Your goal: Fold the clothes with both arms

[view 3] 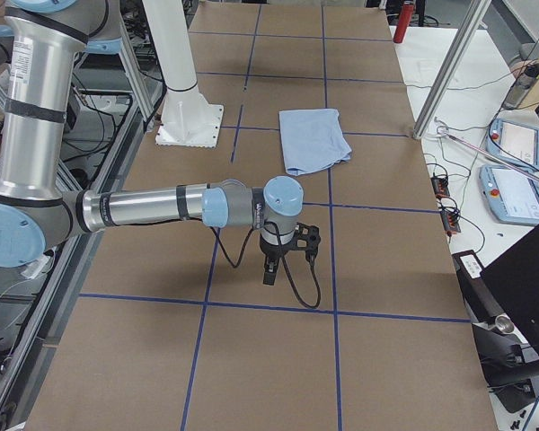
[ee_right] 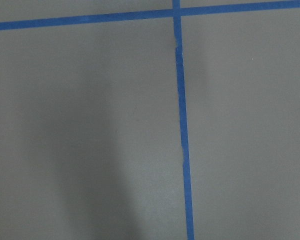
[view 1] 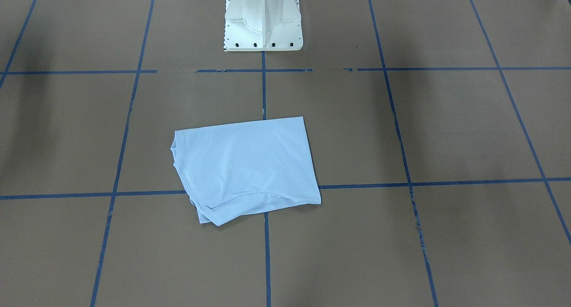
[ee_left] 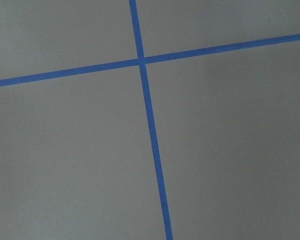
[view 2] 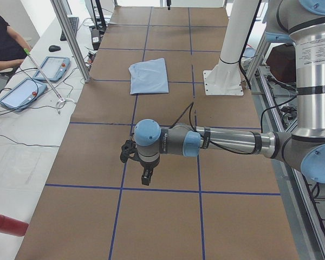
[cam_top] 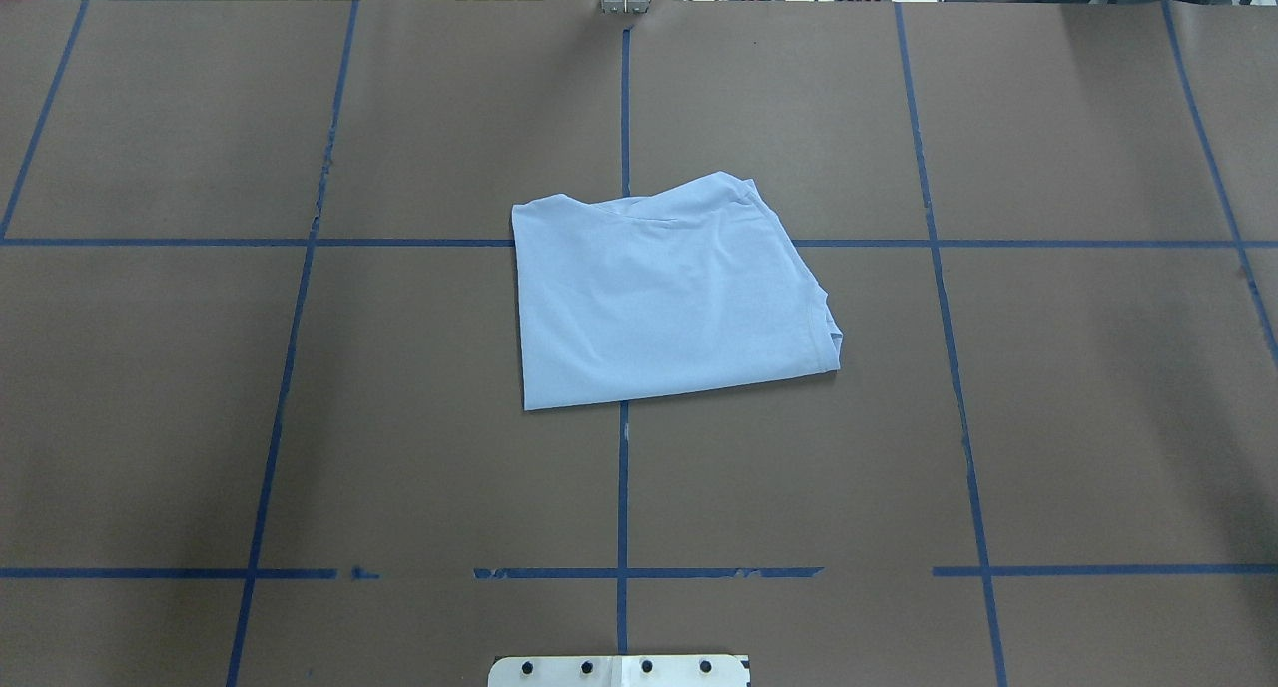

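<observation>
The folded light blue short-sleeved T-shirt [view 1: 245, 164] lies flat at the middle of the brown paper-covered counter [view 1: 446, 128], over a crossing of blue tape lines [cam_top: 624, 487] and near the white pedestal base [view 1: 263, 21]. The black two-finger left tool [view 2: 145, 177] and the black two-finger right tool [view 3: 269, 269] each point down over bare counter, well apart from the T-shirt. Whether their fingers are apart or together cannot be told.
</observation>
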Motion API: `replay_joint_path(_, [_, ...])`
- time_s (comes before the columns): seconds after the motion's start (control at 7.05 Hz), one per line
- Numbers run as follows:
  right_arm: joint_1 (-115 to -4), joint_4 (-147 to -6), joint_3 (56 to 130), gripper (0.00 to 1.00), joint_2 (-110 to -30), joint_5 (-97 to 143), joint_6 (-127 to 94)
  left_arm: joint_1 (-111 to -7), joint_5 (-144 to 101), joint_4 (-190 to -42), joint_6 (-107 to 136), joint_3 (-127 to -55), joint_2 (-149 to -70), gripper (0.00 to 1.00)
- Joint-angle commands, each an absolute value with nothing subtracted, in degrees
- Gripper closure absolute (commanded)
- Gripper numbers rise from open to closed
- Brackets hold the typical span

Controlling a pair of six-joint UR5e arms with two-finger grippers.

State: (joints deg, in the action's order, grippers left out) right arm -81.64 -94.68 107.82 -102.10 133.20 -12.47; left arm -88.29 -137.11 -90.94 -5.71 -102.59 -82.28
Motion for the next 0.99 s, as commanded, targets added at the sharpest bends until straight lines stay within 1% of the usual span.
replay_joint_path(0.0, [-81.65, -94.66, 107.58, 0.0, -101.87, 135.26, -12.57, -88.33, -137.02, -90.88, -5.71, -103.01, -82.44, 0.0])
replay_joint_path(0.85, [-81.65, -94.57, 107.75, 0.0, -101.16, 135.35, -13.71, -88.33, -137.2, -91.06, -5.63, -103.18, -82.53, 0.0])
